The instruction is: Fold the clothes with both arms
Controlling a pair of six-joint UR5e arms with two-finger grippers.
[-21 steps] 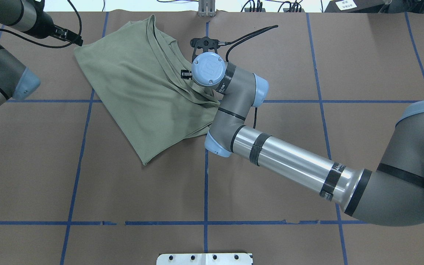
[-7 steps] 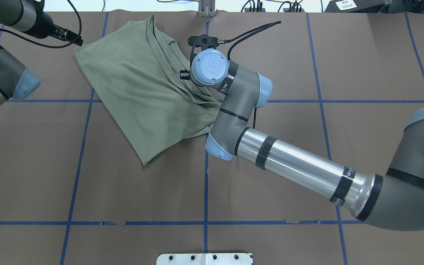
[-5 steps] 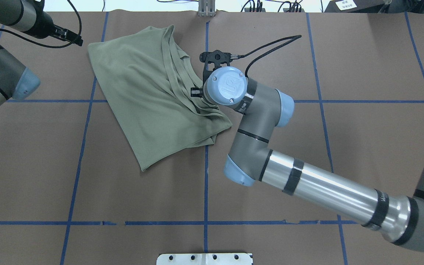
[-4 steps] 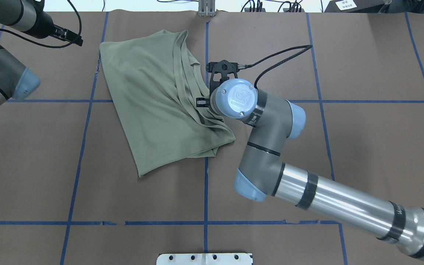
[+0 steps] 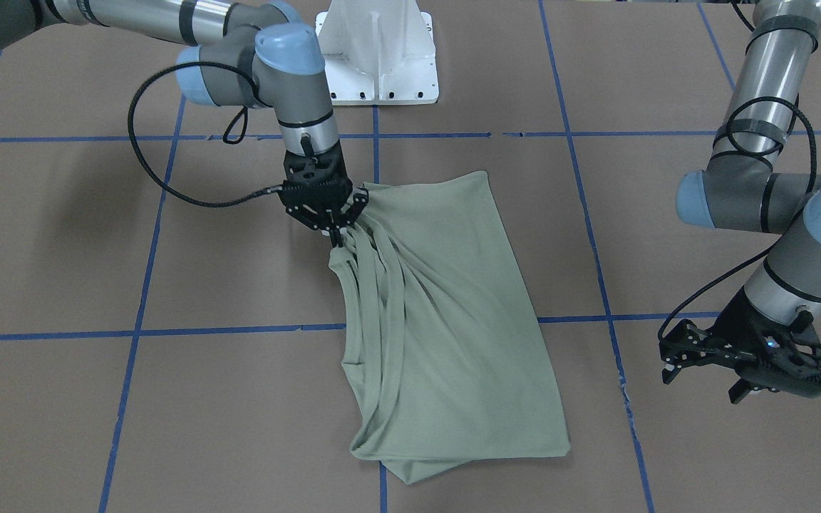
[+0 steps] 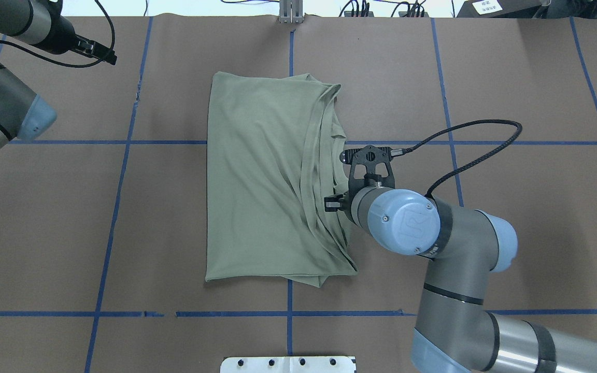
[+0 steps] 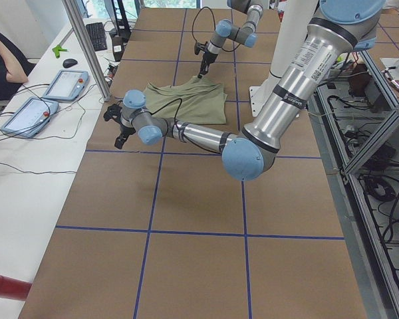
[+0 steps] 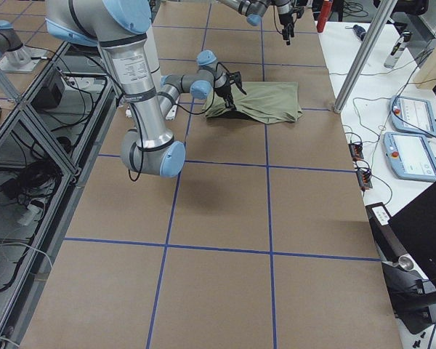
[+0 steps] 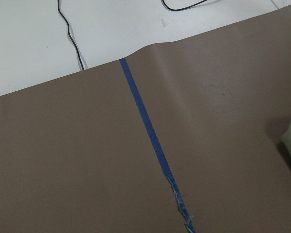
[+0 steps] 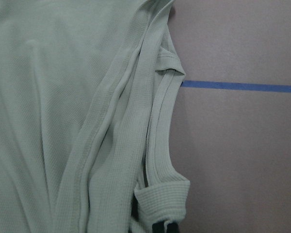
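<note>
Now, upper left of centre, the right pincer (image 5: 337,234) pinches the bunched edge of the shirt (image 5: 453,320), which lies folded mid-frame on the tabletop (image 5: 168,399). It looks soft, light and limp, so grip hems or corners. Lower right, the left pincer (image 5: 735,370) hangs spread, empty.

The pale sage-green shirt (image 6: 257,181) lies folded into a rough rectangle near the middle of the table (image 6: 122,233), its long sides running away from the robot. Most of its face is smooth, but long ribbed folds bunch along the edge on the robot's right (a ribbed, cuff-like end shows in the right wrist view). The grey-and-silver right arm (image 6: 459,248) reaches in low, its black gripper (image 5: 334,235) pinching that gathered edge. The left arm (image 5: 767,128) stands bent near the far edge, on the robot's left. Its gripper (image 5: 703,377) has its fingers spread and is well apart from the shirt.
</note>
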